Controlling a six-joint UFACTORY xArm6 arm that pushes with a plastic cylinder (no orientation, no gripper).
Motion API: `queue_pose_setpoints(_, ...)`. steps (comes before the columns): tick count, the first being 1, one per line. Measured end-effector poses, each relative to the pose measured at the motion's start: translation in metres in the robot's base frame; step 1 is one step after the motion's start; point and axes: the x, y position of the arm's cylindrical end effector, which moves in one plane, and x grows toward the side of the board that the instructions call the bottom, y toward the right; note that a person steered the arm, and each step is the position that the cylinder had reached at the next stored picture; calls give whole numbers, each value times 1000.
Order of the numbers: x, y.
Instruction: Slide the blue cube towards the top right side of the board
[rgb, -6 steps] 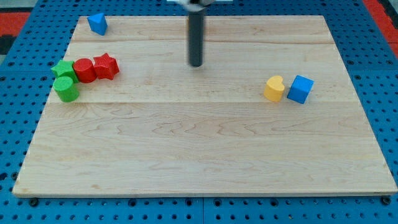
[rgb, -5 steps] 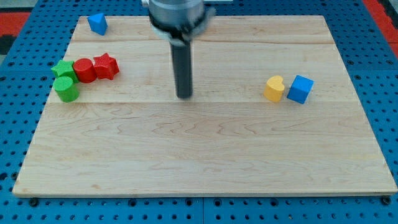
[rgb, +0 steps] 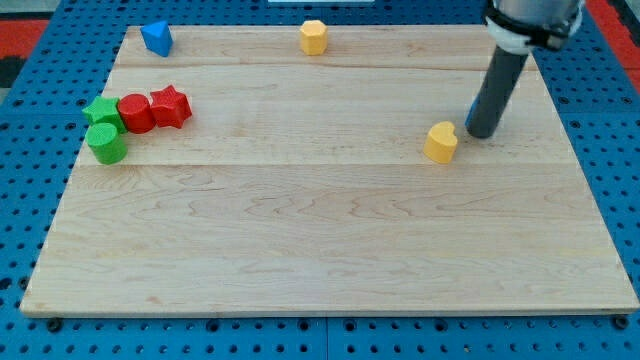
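My tip (rgb: 482, 134) is down on the board's right side, just right of a yellow heart block (rgb: 440, 142). The rod stands over the spot where the blue cube lay. Only a thin blue sliver of the cube (rgb: 469, 119) shows at the rod's left edge; the rest is hidden behind the rod. I cannot tell whether the tip touches it.
A yellow hexagon block (rgb: 314, 37) sits at the top middle. A blue block (rgb: 156, 38) is at the top left corner. At the left are a green star (rgb: 101, 110), a green cylinder (rgb: 106, 145), a red cylinder (rgb: 135, 113) and a red star (rgb: 170, 106).
The tip has swept from the board's middle to the right, onto the blue cube's spot. The cube is now almost hidden. The yellow hexagon at the top has come into sight.
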Motion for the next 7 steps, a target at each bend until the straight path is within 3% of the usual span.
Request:
queue_pose_setpoints(2,-15,41)
queue_pose_setpoints(3,18,63)
queue_pose_setpoints(4,15,98)
queue_pose_setpoints(5,-29,97)
queue_pose_setpoints(6,-65,60)
queue_pose_setpoints(7,1,71)
